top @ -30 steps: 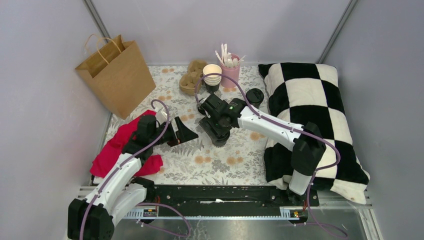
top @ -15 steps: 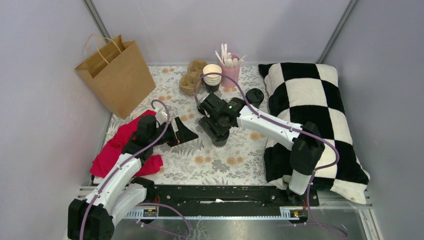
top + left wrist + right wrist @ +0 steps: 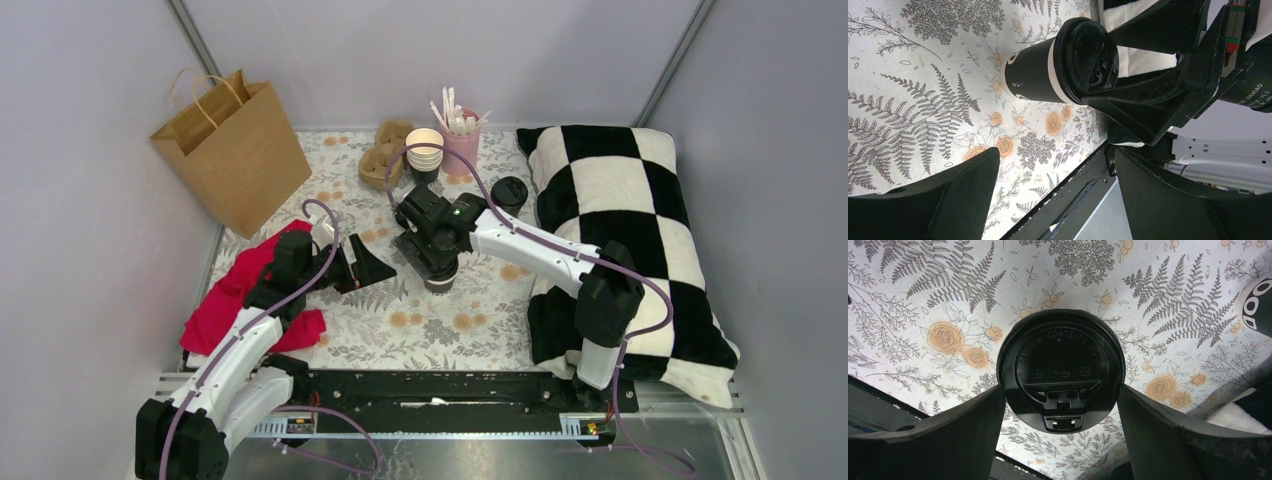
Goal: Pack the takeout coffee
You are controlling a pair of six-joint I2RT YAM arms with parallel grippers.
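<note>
1. I am watching the takeout coffee standing upright on the floral surface, just right of centre in the top view, with its black lid on
2. The right gripper is hanging straight over it, jaws spread wide and flanking the lid on both sides; the fingertips are sitting right at the rim, and I cannot tell whether they are touching it
3. The left gripper is hovering low to the left of the cup and apart from it, jaws spread wide, holding nothing and pointing at the cup's side
4. A brown paper bag is standing at upper left, a red cloth is lying under the left arm, and a checkered pillow is filling the right side
</note>
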